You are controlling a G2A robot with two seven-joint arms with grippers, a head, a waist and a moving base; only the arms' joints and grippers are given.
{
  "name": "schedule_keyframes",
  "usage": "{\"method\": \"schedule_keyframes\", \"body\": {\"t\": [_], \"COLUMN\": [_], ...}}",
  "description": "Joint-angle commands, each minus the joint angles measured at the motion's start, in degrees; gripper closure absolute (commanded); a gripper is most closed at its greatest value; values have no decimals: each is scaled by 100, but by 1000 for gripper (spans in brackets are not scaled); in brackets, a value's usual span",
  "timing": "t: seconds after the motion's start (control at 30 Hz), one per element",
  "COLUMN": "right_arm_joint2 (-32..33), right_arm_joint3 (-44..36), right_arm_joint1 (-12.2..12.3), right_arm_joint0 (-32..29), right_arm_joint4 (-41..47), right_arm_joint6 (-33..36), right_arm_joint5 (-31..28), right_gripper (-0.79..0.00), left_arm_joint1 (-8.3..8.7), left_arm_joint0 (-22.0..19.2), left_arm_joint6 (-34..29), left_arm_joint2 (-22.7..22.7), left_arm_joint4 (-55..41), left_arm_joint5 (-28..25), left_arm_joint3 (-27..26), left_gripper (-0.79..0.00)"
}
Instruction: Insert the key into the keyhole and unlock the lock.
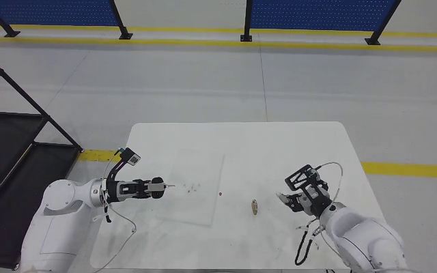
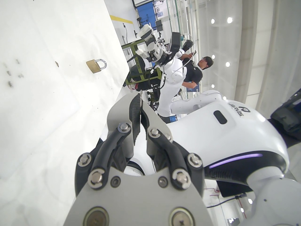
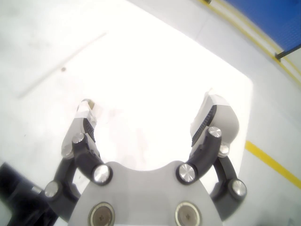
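Note:
A small brass padlock (image 1: pixel 255 207) with a silver shackle stands on the white table (image 1: pixel 287 147), near the front edge; the left wrist view shows the padlock (image 2: pixel 96 65) standing upright. My left gripper (image 1: pixel 162 187) hovers over the table's left part, well left of the lock, shut on a thin metal key (image 2: pixel 140 97) that sticks out past the fingertips (image 2: pixel 131 104). My right gripper (image 1: pixel 289 199) sits just right of the padlock, open and holding nothing, its fingers (image 3: pixel 87 118) spread wide over the table. A brownish bit that may be the lock peeks out beside one fingertip.
A thin clear sheet (image 1: pixel 198 184) lies on the table between the arms, with small dark specks (image 2: pixel 9 74) on it. A black rack (image 1: pixel 27 157) stands on the floor left of the table. Blue barriers (image 1: pixel 314 13) stand far behind.

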Motion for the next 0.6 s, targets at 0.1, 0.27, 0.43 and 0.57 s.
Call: {"method": "schedule_keyframes", "body": {"t": [0.1, 0.27, 0.43, 0.57], "right_arm_joint2": [-436, -849, -1335, -1838], "right_arm_joint3": [-56, 167, 667, 1233], "right_arm_joint1": [-36, -99, -169, -239], "right_arm_joint0": [503, 1236, 1998, 2510], "right_arm_joint4": [682, 1365, 1420, 1083], "right_arm_joint6": [1290, 2188, 2709, 3019], "right_arm_joint5": [274, 808, 1286, 1605], "right_gripper": [-785, -785, -785, -785], "left_arm_joint1": [0, 0, 0, 0], "left_arm_joint0": [0, 0, 0, 0], "left_arm_joint6": [0, 0, 0, 0], "left_arm_joint2": [0, 0, 0, 0], "left_arm_joint4": [0, 0, 0, 0], "left_arm_joint5": [0, 0, 0, 0], "left_arm_joint3": [0, 0, 0, 0], "left_gripper": [0, 0, 0, 0]}}
